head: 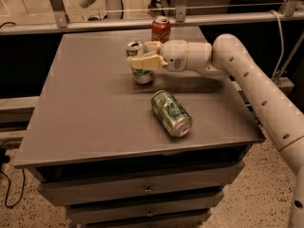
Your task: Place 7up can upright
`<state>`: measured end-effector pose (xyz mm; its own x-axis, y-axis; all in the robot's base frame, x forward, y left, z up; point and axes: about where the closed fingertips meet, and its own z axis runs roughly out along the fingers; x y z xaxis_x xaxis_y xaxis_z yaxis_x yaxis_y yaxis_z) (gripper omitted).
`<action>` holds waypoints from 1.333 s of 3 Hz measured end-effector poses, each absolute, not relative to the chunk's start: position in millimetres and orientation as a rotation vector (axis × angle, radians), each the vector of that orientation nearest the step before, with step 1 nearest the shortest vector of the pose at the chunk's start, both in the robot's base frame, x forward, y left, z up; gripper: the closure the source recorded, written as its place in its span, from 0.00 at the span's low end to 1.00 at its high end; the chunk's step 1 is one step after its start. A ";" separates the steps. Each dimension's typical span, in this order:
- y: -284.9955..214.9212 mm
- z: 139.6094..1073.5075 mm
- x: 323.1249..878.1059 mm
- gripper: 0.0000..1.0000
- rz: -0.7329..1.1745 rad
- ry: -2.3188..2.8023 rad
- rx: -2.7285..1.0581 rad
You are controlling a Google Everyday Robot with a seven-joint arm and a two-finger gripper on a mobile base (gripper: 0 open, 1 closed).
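7up can (142, 75): pale silver-white body with green markings, silver top end facing up. Tilted slightly, its top leaning left, on the far half of the grey table (85, 108), a little right of its middle line. Lower end at or just above the tabletop; cannot tell whether touching. Dim shadow on the surface to the can's right.

White arm (256, 89): in from the lower right edge of the view, rising over the table's right side, bent at a rounded elbow (228, 49), then running level leftward through a thick wrist (183, 57). Forearm roughly parallel to the tabletop, above it and clear of it.

Gripper (137, 60): at the wrist's left end, pointing left, cream-coloured fingers (145, 62) horizontal. Closed around the 7up can at mid-height, one finger across the near face, the other only partly seen behind. Can's top above the fingers, its base below them; held from the side.

Elsewhere: darker green patterned can (171, 113) on its side nearer the front, right of centre, well apart from the held can, silver end toward the front right corner. Red cola can (161, 30) upright near the far edge, just behind the wrist. Drawers (142, 191) beneath the tabletop.
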<state>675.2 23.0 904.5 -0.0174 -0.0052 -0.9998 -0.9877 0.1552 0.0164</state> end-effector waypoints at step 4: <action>-6.1 893.5 679.2 0.36 1.153 1.284 -1.064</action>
